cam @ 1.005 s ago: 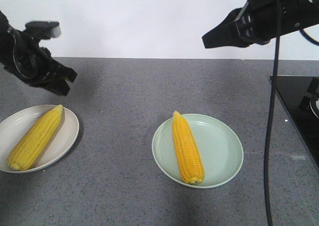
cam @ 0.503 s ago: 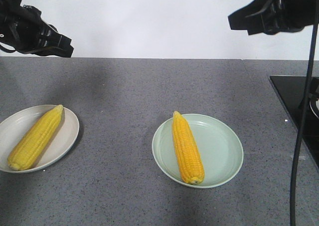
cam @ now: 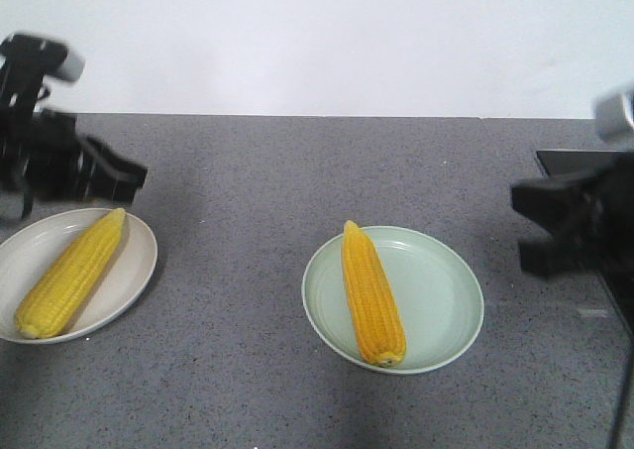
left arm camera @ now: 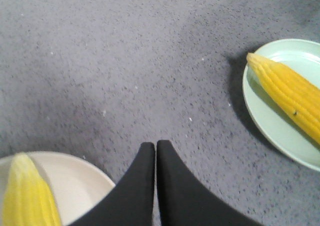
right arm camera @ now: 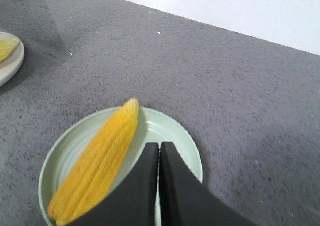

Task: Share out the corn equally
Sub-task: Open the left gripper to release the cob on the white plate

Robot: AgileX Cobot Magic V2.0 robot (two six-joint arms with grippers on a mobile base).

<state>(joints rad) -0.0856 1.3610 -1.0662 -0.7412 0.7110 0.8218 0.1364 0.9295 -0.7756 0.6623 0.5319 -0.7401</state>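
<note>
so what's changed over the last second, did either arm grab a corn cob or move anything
Neither arm took anything. The left one rose a little and the right one came down: the left gripper now hangs just above the far rim of the beige round plate, and the right gripper has dropped low beside the pale green round plate. Both are shut and empty. One bright-yellow corn cob and the other stayed put on their plates.

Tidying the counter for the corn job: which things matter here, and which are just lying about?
Job: corn on the white plate; corn on the green plate; white plate; green plate.
Lying about: black hob at the right edge.
</note>
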